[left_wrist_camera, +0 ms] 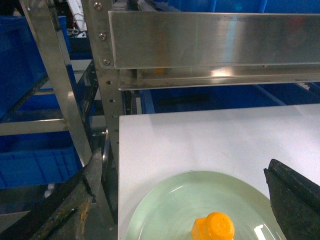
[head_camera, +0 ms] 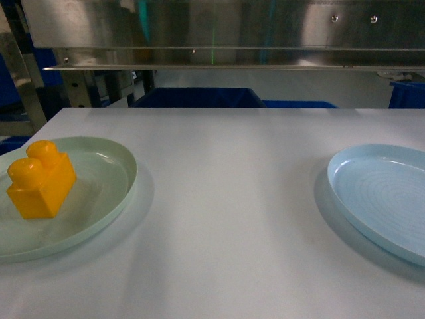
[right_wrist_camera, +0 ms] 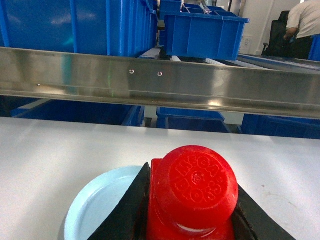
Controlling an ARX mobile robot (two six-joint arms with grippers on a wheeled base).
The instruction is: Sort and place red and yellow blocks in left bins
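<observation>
On pale green plate (head_camera: 99,199), left: yellow block (head_camera: 41,179), studs up, long axis running away and slightly rightward. Right gripper (right_wrist_camera: 192,210): clamped on red block (right_wrist_camera: 192,195), above pale blue plate (right_wrist_camera: 100,205). Left gripper (left_wrist_camera: 295,200): open, empty.

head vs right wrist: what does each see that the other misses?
Head only: the yellow block resting on the pale green plate; neither gripper is in view. Right wrist only: the right gripper shut on the red block above the plate. Both: the pale blue plate, white table, steel rail, blue bins.
</observation>
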